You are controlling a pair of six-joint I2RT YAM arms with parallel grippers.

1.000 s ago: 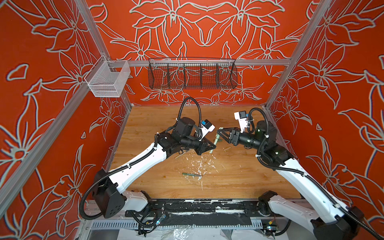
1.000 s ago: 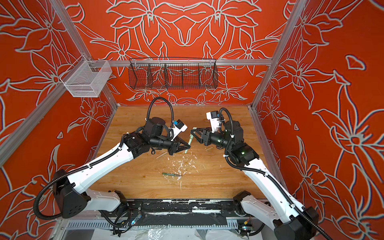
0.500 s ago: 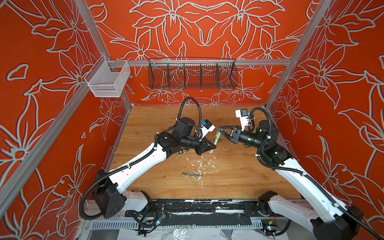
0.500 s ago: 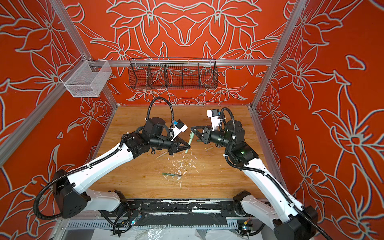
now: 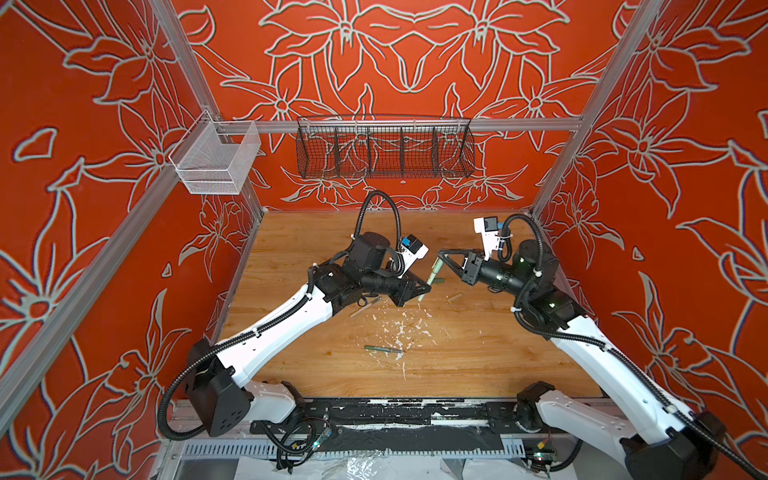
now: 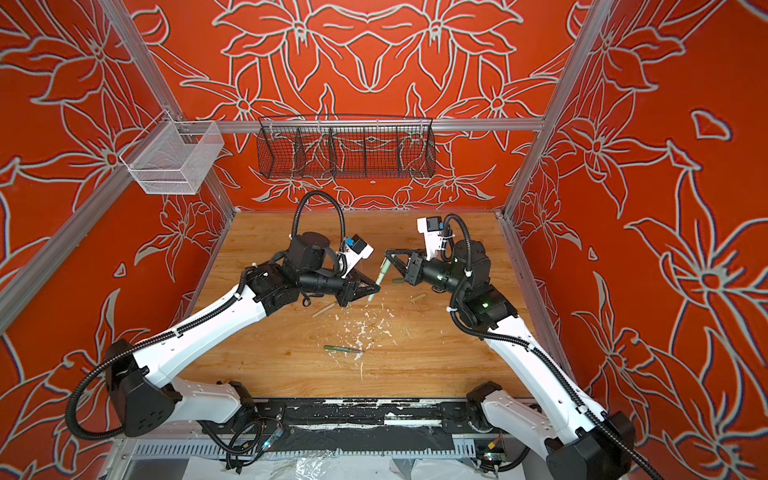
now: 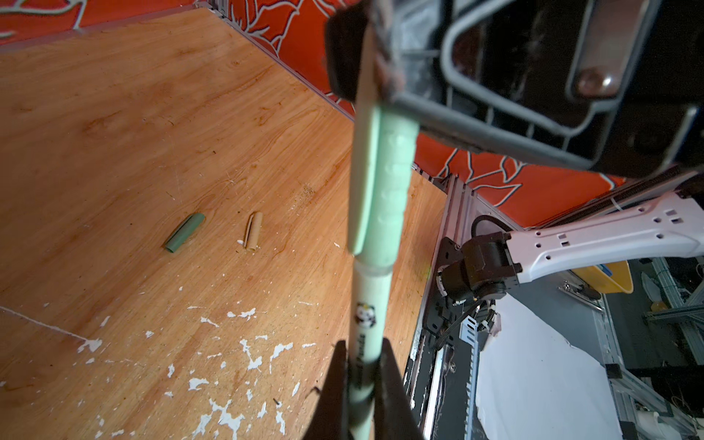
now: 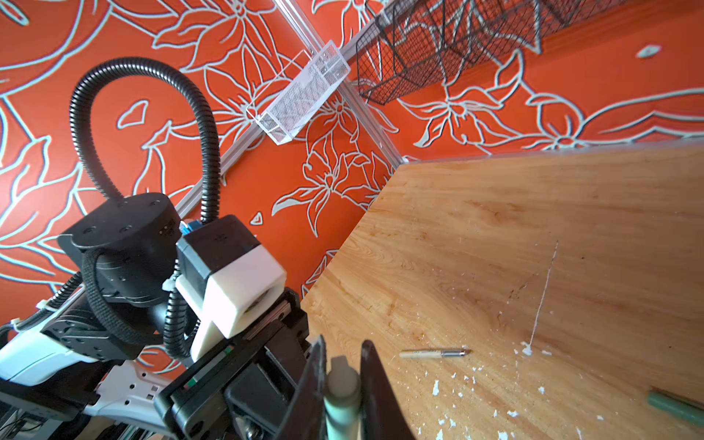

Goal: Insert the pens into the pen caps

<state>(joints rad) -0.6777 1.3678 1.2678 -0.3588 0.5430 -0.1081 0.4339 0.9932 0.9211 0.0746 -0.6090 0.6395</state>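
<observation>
Left gripper (image 7: pixel 364 356) clenched on pale green pen (image 7: pixel 368 297) barrel; right gripper (image 8: pixel 343 354) clamped on cap (image 7: pixel 390 183) end. Likely light, stiff, slick plastic; hold mid-barrel.

White arm links (image 5: pixel 282 328), black joints (image 5: pixel 368 249), ribbed black cables (image 8: pixel 209 160)

Left wrist view: the lower end of the pale green pen (image 7: pixel 367 316) is cut off by the frame edge, between the fingers of the left pincer (image 7: pixel 362 343). Its tip is concealed inside the light green cap (image 7: pixel 384 190), whose far end is blurred.

Right wrist view: the cap is cut off below the right pincer (image 8: pixel 343 341), and the dark green cap (image 8: pixel 678 405) is cropped at the edge.

Top view: the tip of the tan pen (image 5: pixel 365 306) is too small to be resolved.
</observation>
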